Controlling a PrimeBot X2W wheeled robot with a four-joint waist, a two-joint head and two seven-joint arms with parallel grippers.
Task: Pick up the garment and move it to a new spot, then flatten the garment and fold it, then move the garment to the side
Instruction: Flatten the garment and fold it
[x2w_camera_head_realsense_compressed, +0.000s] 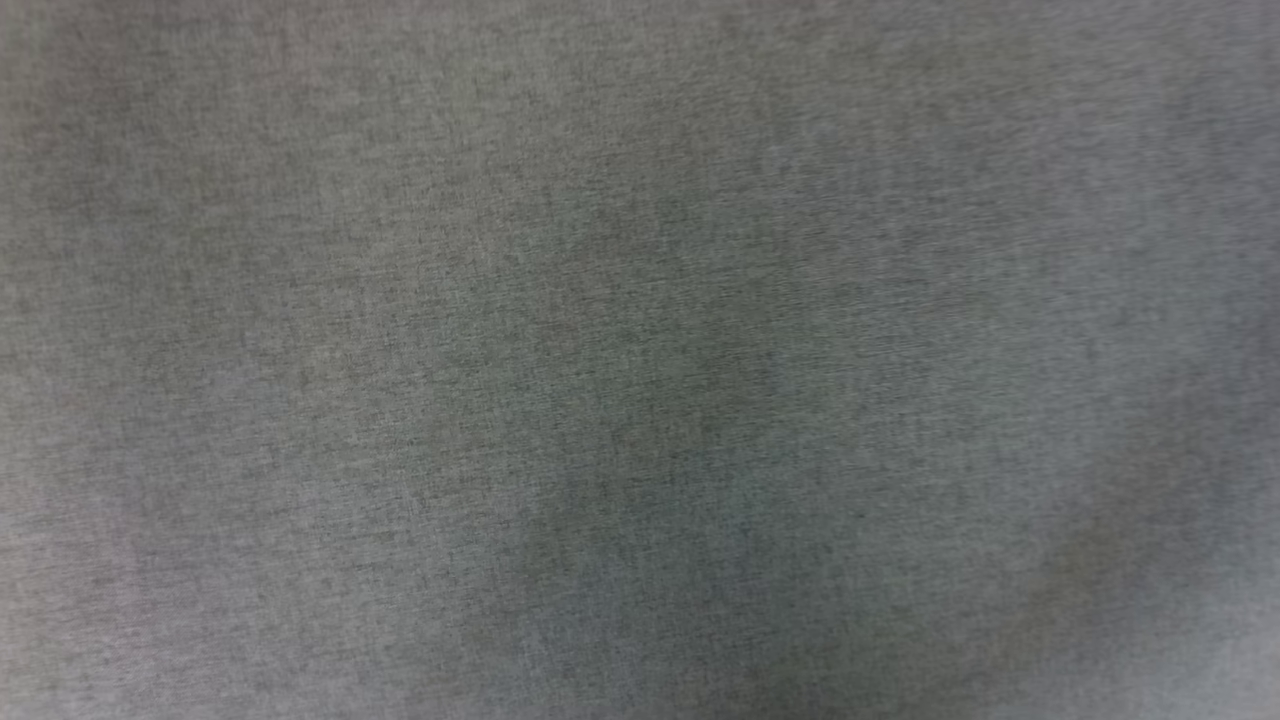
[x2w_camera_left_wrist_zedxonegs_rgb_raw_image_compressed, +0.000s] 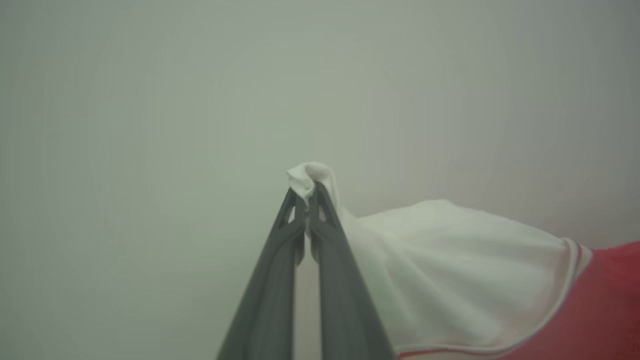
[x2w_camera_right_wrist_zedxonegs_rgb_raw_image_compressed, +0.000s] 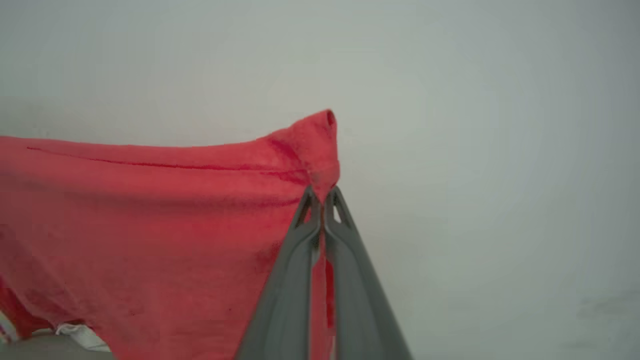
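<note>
The garment (x2w_camera_left_wrist_zedxonegs_rgb_raw_image_compressed: 465, 270) shows in the left wrist view as a white sleeve edged in red and white, running right into red cloth. My left gripper (x2w_camera_left_wrist_zedxonegs_rgb_raw_image_compressed: 307, 195) is shut on the tip of that white sleeve. In the right wrist view the garment (x2w_camera_right_wrist_zedxonegs_rgb_raw_image_compressed: 150, 225) is a broad red sheet stretched off to the left. There my right gripper (x2w_camera_right_wrist_zedxonegs_rgb_raw_image_compressed: 322, 197) is shut on a red corner, which pokes up past the fingertips. The cloth hangs lifted between the two grips.
The head view looks closely at a grey woven surface (x2w_camera_head_realsense_compressed: 640, 360), blurred and plain. Behind the cloth both wrist views give a pale grey blurred background. At the lower left of the right wrist view a bit of white cloth (x2w_camera_right_wrist_zedxonegs_rgb_raw_image_compressed: 82, 335) hangs below the red.
</note>
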